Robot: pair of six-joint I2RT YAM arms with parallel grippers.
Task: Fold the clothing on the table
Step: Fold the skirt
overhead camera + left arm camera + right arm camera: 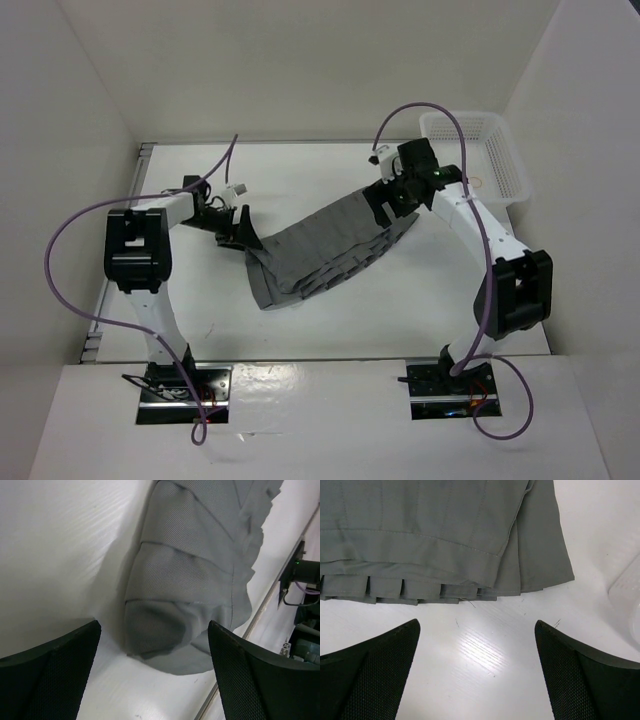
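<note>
I see the left claw (154,626) and right claw (477,625) both spread wide, holding nothing, at opposite ends of the skirt (320,250) (seemingly doubled over) on the table (300,170).

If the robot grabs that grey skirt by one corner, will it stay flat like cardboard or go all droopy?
Probably droopy: the skirt already sags and bunches into soft folds on the table. It looks like light, thin cloth. Its pleats would likely fan open when lifted.

Two white arms (160,320) with black joints, looping purple cables (48,265), black textured fingers (50,675)
</note>
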